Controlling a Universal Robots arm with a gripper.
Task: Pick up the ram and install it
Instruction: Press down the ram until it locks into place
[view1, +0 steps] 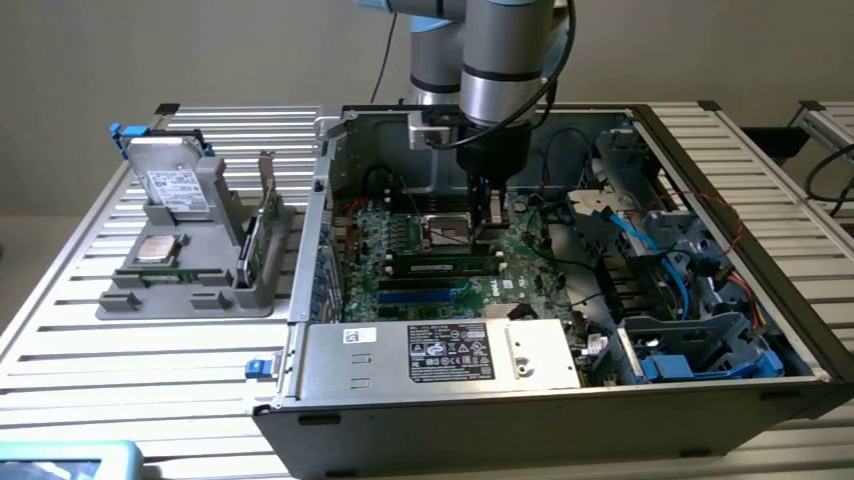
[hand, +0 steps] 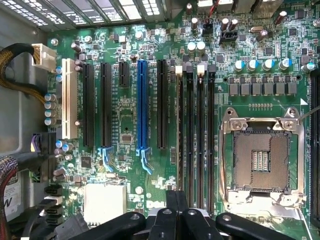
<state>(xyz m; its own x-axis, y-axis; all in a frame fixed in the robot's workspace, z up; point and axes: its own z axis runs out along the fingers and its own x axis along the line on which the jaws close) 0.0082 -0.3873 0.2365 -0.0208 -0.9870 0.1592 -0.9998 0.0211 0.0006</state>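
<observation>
**Exterior view.** The arm was seen reaching down into the open computer case (view1: 400, 430), which was set on the slatted table (view1: 160, 350). The gripper (view1: 487, 224) was lowered close to the motherboard (view1: 380, 245), beside the empty processor socket (view1: 447, 236). The ram (view1: 447, 268) was seen standing on edge among the memory slots, just in front of the socket, with its white label turned to the camera. The fingers were clenched, and nothing was seen grasped between them. They were placed over the end of the ram toward the exterior view's right. Contact could not be confirmed. It was judged that a sideways slip of the clenched fingers could carry them onto the exposed socket contacts, which would be bent.

**Wrist view.** The ram (hand: 179, 135) was seen edge-on in the memory slot farthest from the processor socket (hand: 262, 160). The gripper (hand: 176, 206) was lined up at one end of it. The white latch (hand: 179, 70) at the far end was visible, but it could not be told whether it was locked. It was judged that force applied at one end only could leave the ram tilted, with the far end raised and unlatched. It was also judged that pressing on a misaligned stick could damage the slot contacts or flex the board.
</observation>
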